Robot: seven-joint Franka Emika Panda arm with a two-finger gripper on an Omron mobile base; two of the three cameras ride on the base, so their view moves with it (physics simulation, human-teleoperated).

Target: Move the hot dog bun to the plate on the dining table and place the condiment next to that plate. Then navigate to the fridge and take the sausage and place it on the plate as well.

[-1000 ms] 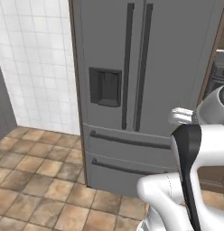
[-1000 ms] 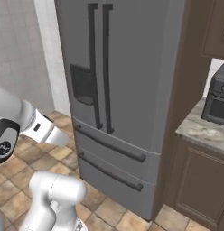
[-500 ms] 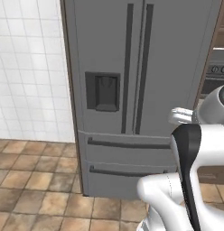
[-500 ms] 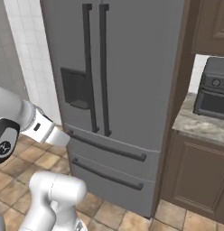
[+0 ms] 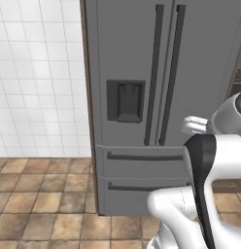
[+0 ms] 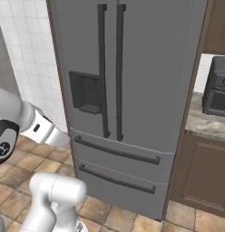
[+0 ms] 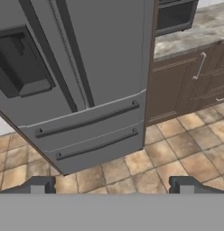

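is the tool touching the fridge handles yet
Apart. In the hand view the tool sits open, its fingertips over floor tiles, with bare floor between them and the closed fridge.

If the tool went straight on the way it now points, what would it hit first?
Probably the fridge, around its two lower drawers with the long handles. The open tool aims at them over bare floor tiles; depth is hard to judge.
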